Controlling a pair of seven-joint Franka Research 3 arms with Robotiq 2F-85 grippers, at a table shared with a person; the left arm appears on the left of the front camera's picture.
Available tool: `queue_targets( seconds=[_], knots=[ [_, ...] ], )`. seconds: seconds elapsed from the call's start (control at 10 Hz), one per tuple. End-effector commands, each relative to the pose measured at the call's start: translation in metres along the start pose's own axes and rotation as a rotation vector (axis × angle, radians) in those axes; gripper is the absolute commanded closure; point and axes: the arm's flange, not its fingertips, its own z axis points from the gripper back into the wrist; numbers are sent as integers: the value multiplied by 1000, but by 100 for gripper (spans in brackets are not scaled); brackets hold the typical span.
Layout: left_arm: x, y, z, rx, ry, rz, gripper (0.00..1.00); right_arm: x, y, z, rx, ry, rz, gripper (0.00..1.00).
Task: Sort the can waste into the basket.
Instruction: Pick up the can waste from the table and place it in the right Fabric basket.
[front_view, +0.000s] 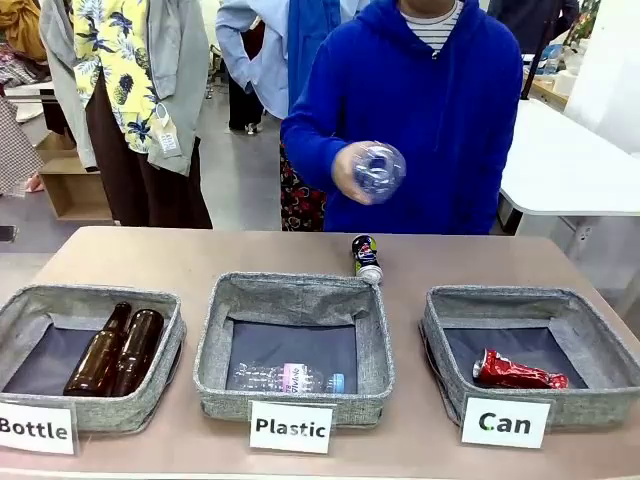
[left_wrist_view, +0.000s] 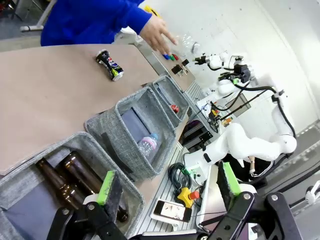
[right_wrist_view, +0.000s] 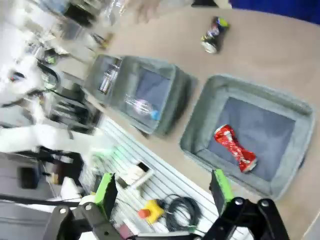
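Observation:
A crushed shiny red can (front_view: 518, 371) (right_wrist_view: 235, 148) (left_wrist_view: 174, 107) lies inside the grey basket (front_view: 600, 345) (right_wrist_view: 200, 125) signed "Can" at the front right. A dark blue-black can (front_view: 366, 259) (left_wrist_view: 110, 65) (right_wrist_view: 214, 34) with red and white print lies on its side on the table behind the middle basket. My left gripper (left_wrist_view: 167, 185) hangs open above the near edge by the bottle basket. My right gripper (right_wrist_view: 165, 187) is open too, high above the front rim of the Can basket. Neither holds anything.
The middle basket (front_view: 215, 340) signed "Plastic" holds a clear bottle (front_view: 290, 378). The left basket (front_view: 20, 305) signed "Bottle" holds two brown bottles (front_view: 115, 350). A person in a blue hoodie stands at the far side, one hand holding a clear plastic bottle (front_view: 378, 172) above the table.

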Motion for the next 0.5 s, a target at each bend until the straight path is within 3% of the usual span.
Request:
queue_targets(
  seconds=[0.0, 0.2, 0.4],
  knots=[
    [0, -3, 0, 1, 6, 7, 0, -24, -48, 12, 376, -333, -306, 0],
    [0, -3, 0, 1, 6, 7, 0, -37, -67, 5, 408, -437, -444, 0],
    [0, -3, 0, 1, 6, 7, 0, -43, -70, 5, 343, -514, -566, 0]
  ],
)
